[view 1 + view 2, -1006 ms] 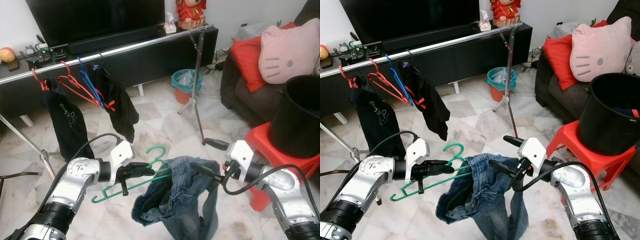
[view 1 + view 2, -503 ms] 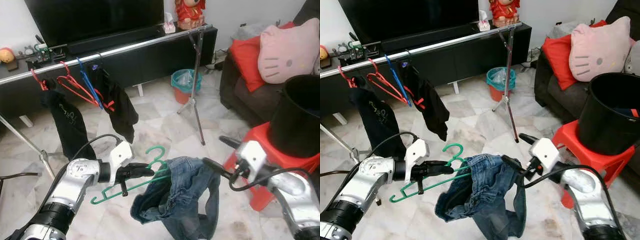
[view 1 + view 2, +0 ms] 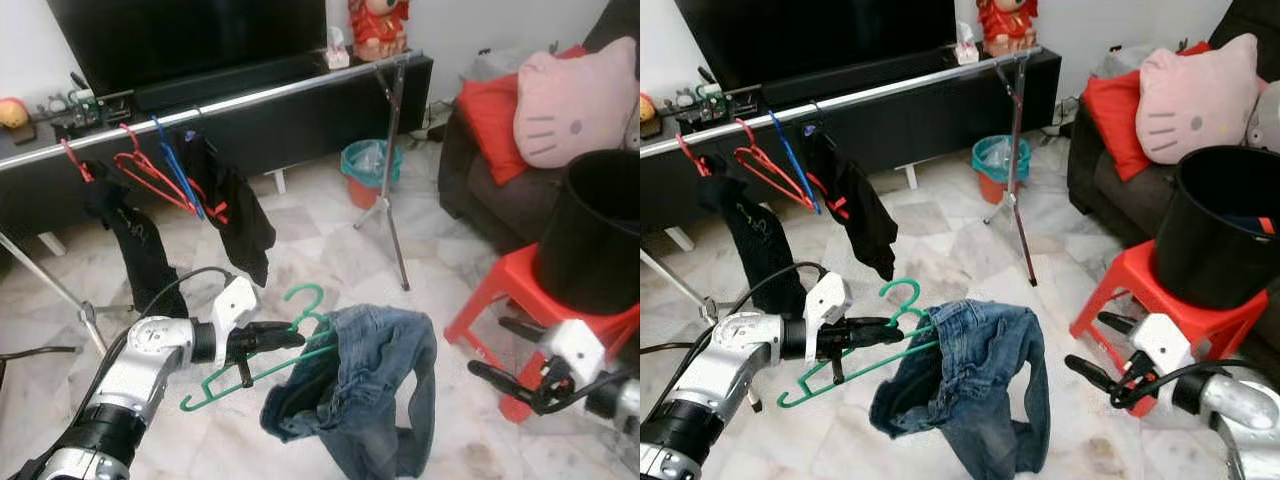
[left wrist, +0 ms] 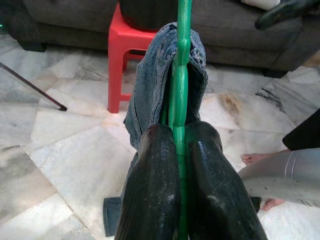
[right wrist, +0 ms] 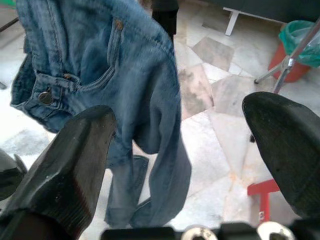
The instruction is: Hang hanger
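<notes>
One green hanger (image 3: 262, 357) carried the whole job, pinched at its neck between the pressed-together fingers of the left gripper (image 3: 278, 336), hook (image 3: 902, 295) curling up just beyond the fingertips. Hung low and near, out over the marble floor (image 3: 320, 245), with the rail (image 3: 230, 101) lying far beyond it, well apart and higher. Ran long and level from far left to far right, that rail, on its tripod stand (image 3: 392, 190), already bearing red hangers (image 3: 150, 172), a blue hanger (image 3: 180, 175) and dark clothes (image 3: 235, 205) towards its left part, with bare bar to the right of them. Judged the left arm plainly the nearer and the only one placed for the lift: up and away towards the far side, hook turned to drop across the bar. Sat tilted, the hanger's long axis, left end low and right end raised, roughly along the rail's own line. Draped over its right half were blue jeans (image 3: 365, 390), bunched and sagging towards the floor, waistband button seen in the right wrist view, so likely heavy and lopsided on that side. Hovered off to the near right, the right gripper (image 3: 1102, 350), fingers spread wide and holding nothing, apart from the jeans, beside the red stool (image 3: 1160, 285) bearing the black bucket (image 3: 1220, 225).
</notes>
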Controlling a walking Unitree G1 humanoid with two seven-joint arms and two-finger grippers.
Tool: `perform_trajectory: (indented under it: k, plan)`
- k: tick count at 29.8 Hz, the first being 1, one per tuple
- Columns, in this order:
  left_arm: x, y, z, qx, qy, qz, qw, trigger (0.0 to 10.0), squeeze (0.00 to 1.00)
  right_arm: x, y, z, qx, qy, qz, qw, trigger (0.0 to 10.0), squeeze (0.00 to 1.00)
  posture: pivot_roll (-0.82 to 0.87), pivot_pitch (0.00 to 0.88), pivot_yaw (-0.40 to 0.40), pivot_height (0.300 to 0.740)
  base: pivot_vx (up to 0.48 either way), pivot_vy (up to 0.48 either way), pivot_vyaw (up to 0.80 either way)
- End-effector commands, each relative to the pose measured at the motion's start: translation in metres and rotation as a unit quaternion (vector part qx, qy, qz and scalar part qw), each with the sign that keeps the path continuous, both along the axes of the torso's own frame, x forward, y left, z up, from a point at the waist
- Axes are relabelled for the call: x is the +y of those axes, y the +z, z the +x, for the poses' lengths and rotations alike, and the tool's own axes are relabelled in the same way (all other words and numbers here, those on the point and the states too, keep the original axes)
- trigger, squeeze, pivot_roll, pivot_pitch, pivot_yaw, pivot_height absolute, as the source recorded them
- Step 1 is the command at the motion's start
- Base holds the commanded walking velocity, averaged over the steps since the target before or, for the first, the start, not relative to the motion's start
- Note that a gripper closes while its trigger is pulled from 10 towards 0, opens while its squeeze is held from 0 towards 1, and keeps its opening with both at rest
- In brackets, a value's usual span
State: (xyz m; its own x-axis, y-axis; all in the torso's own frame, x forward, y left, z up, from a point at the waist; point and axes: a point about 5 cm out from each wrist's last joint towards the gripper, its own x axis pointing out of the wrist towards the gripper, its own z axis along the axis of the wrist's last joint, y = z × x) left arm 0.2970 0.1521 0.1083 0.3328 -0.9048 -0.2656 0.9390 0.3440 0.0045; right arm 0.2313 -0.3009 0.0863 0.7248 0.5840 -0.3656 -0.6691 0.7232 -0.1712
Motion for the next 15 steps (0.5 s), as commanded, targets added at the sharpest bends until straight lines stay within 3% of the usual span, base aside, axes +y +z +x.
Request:
perform_trajectory:
  k: [1,11,14,15]
  plan:
    - [0.003,0.027,0.007,-0.034,-0.003,-0.048,0.998,10.0,0.00,-0.005,0.004,-0.004,-0.010,-0.009,0.008,1.000,10.0,0.00,0.05,0.001,0.088,0.740,0.000,0.000,0.00]
    - [-0.001,0.040,0.001,-0.007,-0.038,-0.109,0.993,10.0,0.00,-0.022,-0.001,-0.017,0.000,-0.043,0.011,0.999,10.0,0.00,0.04,0.000,0.089,0.740,0.000,0.000,0.00]
    - [-0.001,0.044,0.000,-0.004,-0.048,-0.112,0.993,10.0,0.00,-0.020,-0.002,-0.016,-0.012,-0.056,0.008,0.998,10.0,0.00,0.04,0.000,0.090,0.740,0.000,0.000,0.00]
    - [-0.001,0.045,0.000,-0.005,-0.050,-0.108,0.993,10.0,0.00,-0.019,-0.001,-0.011,-0.040,-0.076,-0.006,0.996,10.0,0.00,0.04,0.000,0.091,0.740,0.000,0.000,0.00]
